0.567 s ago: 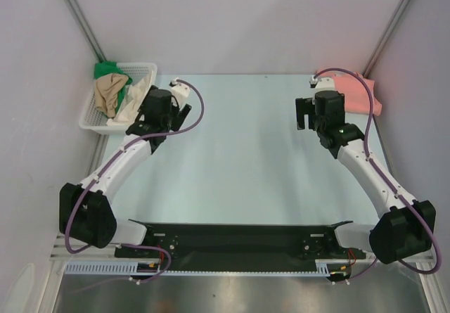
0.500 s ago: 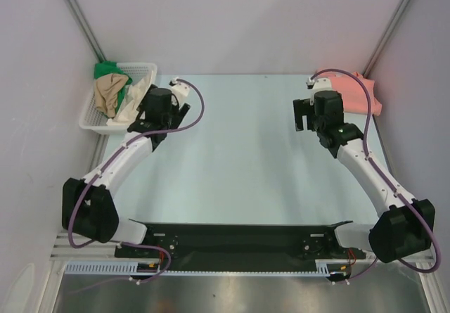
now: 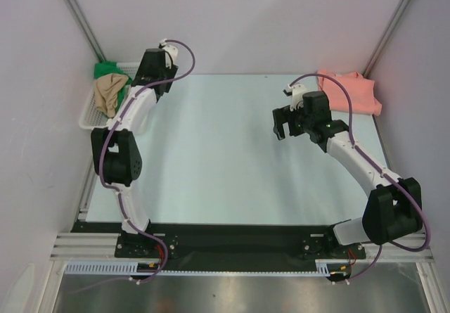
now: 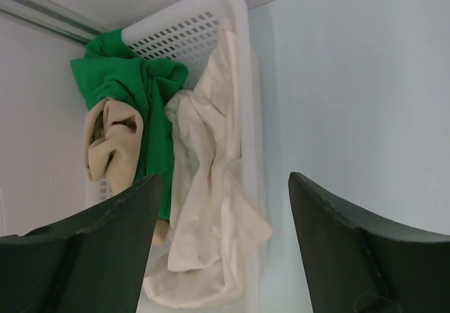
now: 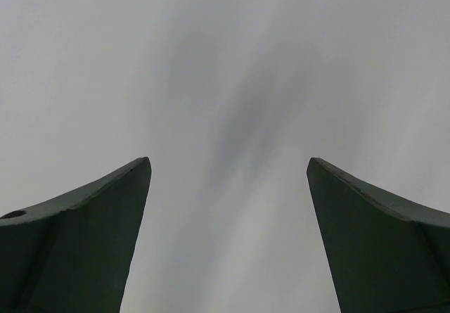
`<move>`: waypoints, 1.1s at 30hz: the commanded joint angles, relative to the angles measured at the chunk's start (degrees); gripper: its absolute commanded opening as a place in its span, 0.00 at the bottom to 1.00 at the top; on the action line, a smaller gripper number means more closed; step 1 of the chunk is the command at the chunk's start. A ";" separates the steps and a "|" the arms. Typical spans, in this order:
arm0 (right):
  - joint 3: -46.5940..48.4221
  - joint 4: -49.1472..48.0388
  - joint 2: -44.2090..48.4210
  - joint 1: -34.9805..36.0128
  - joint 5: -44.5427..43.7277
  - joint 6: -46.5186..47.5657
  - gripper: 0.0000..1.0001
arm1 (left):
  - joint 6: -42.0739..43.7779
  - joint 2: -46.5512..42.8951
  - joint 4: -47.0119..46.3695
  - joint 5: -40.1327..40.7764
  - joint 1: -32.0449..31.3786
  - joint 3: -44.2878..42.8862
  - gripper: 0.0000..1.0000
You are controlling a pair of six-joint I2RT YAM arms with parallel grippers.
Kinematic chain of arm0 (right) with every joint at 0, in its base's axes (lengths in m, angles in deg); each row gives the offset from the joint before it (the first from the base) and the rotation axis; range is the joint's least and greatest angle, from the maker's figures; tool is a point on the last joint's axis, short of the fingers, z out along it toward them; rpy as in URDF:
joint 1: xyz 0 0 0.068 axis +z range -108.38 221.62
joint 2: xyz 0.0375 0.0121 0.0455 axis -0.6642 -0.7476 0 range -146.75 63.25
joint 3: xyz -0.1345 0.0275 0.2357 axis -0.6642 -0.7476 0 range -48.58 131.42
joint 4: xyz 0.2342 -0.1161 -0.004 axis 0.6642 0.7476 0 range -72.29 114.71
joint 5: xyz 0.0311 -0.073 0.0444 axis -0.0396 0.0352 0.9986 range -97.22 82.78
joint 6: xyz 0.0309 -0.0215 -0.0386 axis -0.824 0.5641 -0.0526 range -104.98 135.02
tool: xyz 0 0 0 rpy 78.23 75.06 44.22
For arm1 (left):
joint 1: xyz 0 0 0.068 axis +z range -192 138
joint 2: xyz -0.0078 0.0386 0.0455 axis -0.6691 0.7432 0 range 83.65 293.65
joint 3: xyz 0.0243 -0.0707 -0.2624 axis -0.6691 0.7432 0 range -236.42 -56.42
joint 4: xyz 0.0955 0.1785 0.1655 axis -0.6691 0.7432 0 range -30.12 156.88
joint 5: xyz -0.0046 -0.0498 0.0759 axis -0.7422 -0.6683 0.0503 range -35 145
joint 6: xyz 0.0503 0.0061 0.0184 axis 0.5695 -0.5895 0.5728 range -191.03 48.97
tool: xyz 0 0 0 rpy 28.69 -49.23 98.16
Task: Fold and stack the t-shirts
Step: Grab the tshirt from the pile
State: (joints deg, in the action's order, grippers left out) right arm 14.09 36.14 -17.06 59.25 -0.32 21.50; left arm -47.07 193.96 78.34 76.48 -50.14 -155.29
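This looked like a robot test cell in a lab. A pale bench (image 3: 232,158) stood boxed in by plain white panels (image 3: 246,17) on metal posts (image 3: 79,19) at its far corners. Two white-and-black robot arms (image 3: 137,109) were bolted to a black plate (image 3: 232,237) on slotted aluminium rails (image 3: 84,244) at the bench's near edge, purple cables (image 3: 192,58) looped along them. The only household things were shirts (image 3: 109,91) in a plastic basket (image 3: 88,118) at the bench's far-left corner and a pink shirt (image 3: 355,91) at its far-right corner.
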 commanded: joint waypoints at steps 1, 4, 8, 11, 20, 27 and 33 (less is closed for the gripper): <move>-0.09 -3.32 0.16 0.21 2.86 -1.38 1.00 | -1.20 4.21 1.41 1.99 1.90 -6.49 0.78; -1.68 -3.76 0.68 0.21 3.21 -1.64 1.00 | -0.42 7.11 -0.26 3.74 3.83 -8.61 0.76; -4.05 -3.58 1.83 0.30 4.53 -2.35 1.00 | 1.26 10.98 -3.60 7.44 6.03 -11.25 0.76; -6.24 -3.41 2.35 0.21 5.32 -3.58 1.00 | 2.66 13.09 -6.76 9.63 7.26 -12.40 0.76; -9.67 -5.33 2.44 0.13 8.04 -6.22 1.00 | 5.74 14.86 -8.53 9.30 7.97 -12.58 0.92; -9.24 -8.33 -0.71 -0.22 9.27 -9.64 1.00 | 9.08 17.14 -5.53 9.90 7.97 -12.40 0.66; -5.91 -8.60 -4.84 -0.66 9.80 -9.47 1.00 | 7.86 18.63 -3.61 9.03 7.97 -11.69 0.67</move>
State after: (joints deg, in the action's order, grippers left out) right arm 4.80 29.11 -19.90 58.99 8.44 12.89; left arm -39.37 211.62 72.99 85.85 -41.88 -165.94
